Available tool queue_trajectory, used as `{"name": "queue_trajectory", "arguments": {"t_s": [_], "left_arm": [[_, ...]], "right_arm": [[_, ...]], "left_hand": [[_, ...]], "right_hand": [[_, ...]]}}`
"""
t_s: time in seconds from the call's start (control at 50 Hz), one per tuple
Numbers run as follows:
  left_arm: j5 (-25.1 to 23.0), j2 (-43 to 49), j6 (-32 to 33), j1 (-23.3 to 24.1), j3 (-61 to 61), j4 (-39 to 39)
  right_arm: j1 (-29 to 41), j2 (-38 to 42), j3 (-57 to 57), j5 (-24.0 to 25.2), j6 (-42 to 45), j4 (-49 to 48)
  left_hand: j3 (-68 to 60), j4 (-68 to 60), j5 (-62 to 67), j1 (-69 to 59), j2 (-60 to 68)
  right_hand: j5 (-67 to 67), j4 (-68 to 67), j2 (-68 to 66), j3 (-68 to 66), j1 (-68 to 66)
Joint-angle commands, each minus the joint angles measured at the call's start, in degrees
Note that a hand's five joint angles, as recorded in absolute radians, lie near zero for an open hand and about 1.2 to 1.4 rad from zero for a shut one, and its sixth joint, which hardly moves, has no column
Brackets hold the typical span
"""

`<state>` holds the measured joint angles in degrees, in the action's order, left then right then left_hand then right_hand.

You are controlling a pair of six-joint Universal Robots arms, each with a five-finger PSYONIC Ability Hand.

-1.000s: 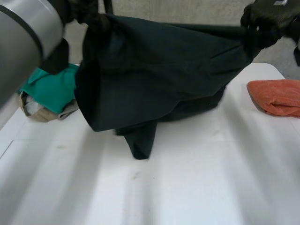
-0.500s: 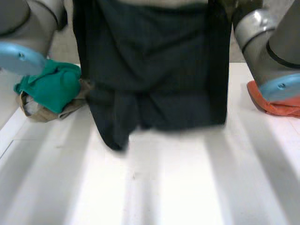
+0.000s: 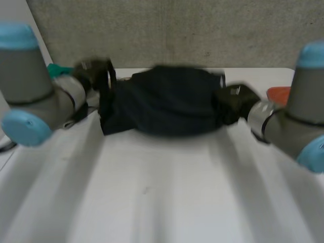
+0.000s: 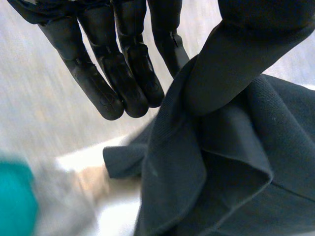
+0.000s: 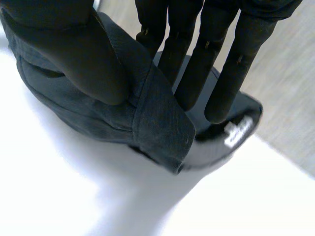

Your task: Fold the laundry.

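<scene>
At the far side of the white table point(image 3: 162, 197), your left hand point(image 3: 92, 73) and right hand point(image 3: 234, 104) each pinch an end of the dark, bunched twill garment point(image 3: 167, 101), thumb against straight fingers.

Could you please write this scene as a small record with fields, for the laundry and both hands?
garment: dark garment, held bunched above the white table between the hands
left robot hand: pinches one end, thumb against fingers
right robot hand: pinches the other end the same way
other laundry: green cloth by the left arm; orange cloth by the right arm
</scene>
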<state>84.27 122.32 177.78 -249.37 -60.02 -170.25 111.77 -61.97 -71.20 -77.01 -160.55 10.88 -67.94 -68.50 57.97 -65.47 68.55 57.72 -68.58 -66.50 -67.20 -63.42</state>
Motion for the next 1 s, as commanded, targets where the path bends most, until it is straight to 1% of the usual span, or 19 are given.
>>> {"name": "queue_trajectory", "arguments": {"t_s": [0.02,0.04,0.08,0.1,0.18,0.24,0.26,0.3,0.38,0.46,0.48,0.54,0.56,0.64,0.7,0.8,0.9,0.94,1.0], "left_arm": [[-1.65,9.41,1.68,-0.68,-3.35,1.23],[-1.83,9.95,1.78,-0.77,-3.00,1.68],[-2.00,10.13,1.86,-0.95,-2.30,3.08],[-2.27,10.04,1.95,-0.95,-1.86,4.83],[-2.71,6.63,2.13,-0.51,-1.85,7.12],[-2.45,3.81,2.83,-0.24,-2.73,7.04],[-2.36,1.80,3.70,-0.24,-3.87,6.61],[-2.09,-0.41,4.85,-0.33,-5.54,6.08],[-1.22,-6.47,9.24,-0.07,-10.72,4.50],[0.10,-11.48,14.68,0.81,-16.87,3.44],[0.97,-13.23,16.96,1.42,-19.41,3.18],[2.38,-15.18,20.22,2.48,-23.29,2.82],[3.61,-16.31,21.80,3.27,-25.48,2.39],[6.60,-17.56,23.92,5.37,-29.70,1.07],[8.27,-17.38,23.66,6.43,-31.30,-0.07],[9.77,-13.88,21.21,6.97,-31.74,-2.97],[7.67,-9.57,17.60,7.05,-30.07,-3.07],[6.26,-7.28,15.93,7.23,-28.41,-2.72],[5.82,-4.21,13.91,7.67,-25.60,-2.36]], "right_arm": [[-0.42,7.64,-4.13,-1.90,5.16,-5.25],[-0.42,8.18,-3.77,-2.52,5.08,-5.17],[-0.42,8.62,-3.07,-3.84,4.81,-4.91],[-0.50,8.36,-2.55,-5.76,4.03,-4.56],[-0.50,6.61,-2.36,-8.50,1.66,-4.20],[-0.50,4.59,-2.63,-8.68,0.77,-3.85],[-0.59,3.10,-3.06,-8.68,0.86,-3.41],[-0.77,1.60,-3.59,-8.59,1.38,-2.71],[-1.21,-1.92,-6.31,-7.80,4.63,-0.51],[-2.00,-6.57,-10.62,-5.52,8.85,-0.16],[-2.43,-8.24,-12.63,-4.12,10.77,-0.25],[-2.88,-10.62,-16.15,-1.57,13.59,-0.42],[-3.05,-11.76,-18.69,0.27,15.34,-0.60],[-3.14,-13.17,-24.32,5.10,19.65,-2.87],[-3.23,-13.18,-27.14,7.40,21.86,-5.95],[-3.32,-10.90,-30.22,9.95,24.32,-14.64],[-2.97,-7.03,-30.14,10.31,25.20,-19.93],[-2.97,-4.75,-29.52,10.22,25.47,-21.69],[-2.97,-2.02,-28.29,10.13,26.08,-23.71]], "left_hand": [[0.26,0.83,-0.30,-2.20,-0.88],[5.36,5.93,-5.40,2.90,-5.98],[20.47,21.03,-20.51,18.00,-21.09],[34.54,35.10,-34.58,32.07,-35.15],[46.75,47.31,-46.78,44.28,-47.36],[51.16,51.72,-51.19,48.69,-51.77],[52.00,52.56,-52.03,49.53,-52.61],[52.51,53.07,-52.54,50.04,-53.12],[52.68,53.24,-52.72,50.21,-53.30],[52.52,53.08,-52.55,50.05,-53.13],[51.85,52.41,-51.88,49.38,-52.46],[50.17,50.73,-50.20,47.70,-50.78],[46.33,46.89,-46.36,43.86,-46.94],[39.93,40.49,-39.96,37.46,-40.54],[35.87,36.43,-35.90,33.40,-36.48],[36.03,36.59,-36.06,33.56,-36.64],[37.03,37.60,-37.07,34.57,-37.65],[40.55,41.12,-40.59,38.09,-41.17],[45.78,46.34,-45.81,43.31,-46.39]], "right_hand": [[12.28,-11.42,-13.50,-12.80,-16.58],[5.43,-4.57,-6.65,-5.95,-9.73],[-6.19,7.05,4.97,5.67,1.89],[-13.41,14.26,12.19,12.88,9.10],[-25.71,26.57,24.49,25.19,21.41],[-33.63,34.49,32.42,33.11,29.33],[-39.33,40.18,38.11,38.80,35.02],[-42.23,43.09,41.01,41.71,37.93],[-44.76,45.62,43.54,44.24,40.46],[-45.10,45.96,43.88,44.58,40.80],[-44.60,45.46,43.38,44.08,40.30],[-42.26,43.11,41.04,41.73,37.95],[-40.25,41.10,39.03,39.72,35.94],[-35.02,35.88,33.80,34.50,30.72],[-34.34,35.19,33.12,33.81,30.03],[-34.34,35.19,33.12,33.81,30.03],[-33.16,34.02,31.94,32.64,28.86],[-33.16,34.01,31.94,32.64,28.86],[-32.49,33.35,31.27,31.97,28.19]]}}
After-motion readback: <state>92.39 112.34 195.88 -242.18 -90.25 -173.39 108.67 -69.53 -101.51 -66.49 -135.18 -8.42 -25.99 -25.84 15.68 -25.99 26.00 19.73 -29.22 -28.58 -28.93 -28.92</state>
